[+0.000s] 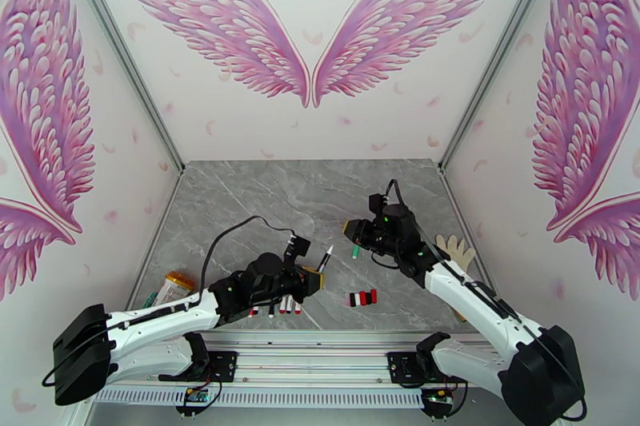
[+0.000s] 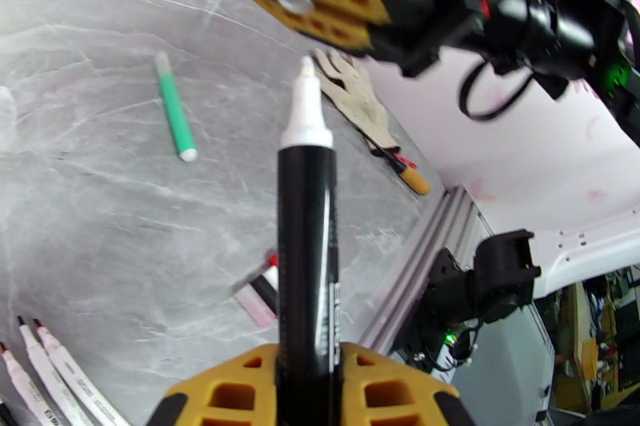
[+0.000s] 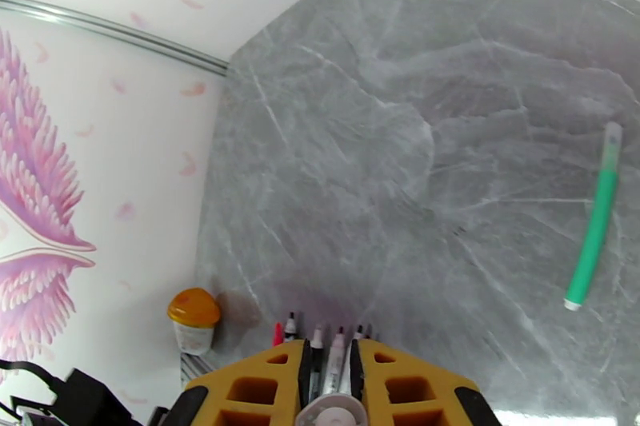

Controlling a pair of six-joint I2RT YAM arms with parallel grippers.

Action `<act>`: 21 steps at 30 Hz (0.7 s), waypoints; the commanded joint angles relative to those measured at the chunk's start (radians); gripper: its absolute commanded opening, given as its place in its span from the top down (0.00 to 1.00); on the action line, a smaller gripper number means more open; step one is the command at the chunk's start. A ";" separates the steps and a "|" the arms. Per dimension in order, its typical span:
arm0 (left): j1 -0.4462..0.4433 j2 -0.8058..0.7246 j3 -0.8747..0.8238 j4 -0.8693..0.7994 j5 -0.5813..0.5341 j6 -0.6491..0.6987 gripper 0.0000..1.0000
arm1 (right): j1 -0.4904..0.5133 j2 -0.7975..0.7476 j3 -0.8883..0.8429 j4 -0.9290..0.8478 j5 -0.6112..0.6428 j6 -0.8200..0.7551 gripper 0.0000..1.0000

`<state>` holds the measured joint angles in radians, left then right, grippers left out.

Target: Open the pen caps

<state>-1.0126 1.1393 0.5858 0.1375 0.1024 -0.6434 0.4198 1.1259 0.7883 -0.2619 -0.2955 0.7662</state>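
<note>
Left gripper (image 2: 308,368) clamps a glossy black pen (image 2: 306,260), white tapered nib (image 2: 306,112) jutting ahead; right gripper (image 3: 330,360) pinches a stubby round cap (image 3: 332,413).

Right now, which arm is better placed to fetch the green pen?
Right, probably. The right gripper hangs just beside the green pen, though it's shut on a cap. The left gripper sits farther off, shut on the black pen.

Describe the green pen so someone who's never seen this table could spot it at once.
On the grey table, look mid-table near the right tool. The green pen lies there alone, flat on bare stone. It's the only green one, away from the row of pens by the left arm.
</note>
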 commanded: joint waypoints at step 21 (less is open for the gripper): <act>-0.064 0.072 0.051 -0.012 -0.119 0.003 1.00 | 0.000 -0.001 -0.082 -0.620 0.297 -0.157 0.88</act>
<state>-1.0691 1.1984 0.5987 0.1360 -0.0048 -0.6567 0.4198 1.1061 0.7280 -0.8246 -0.0509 0.5995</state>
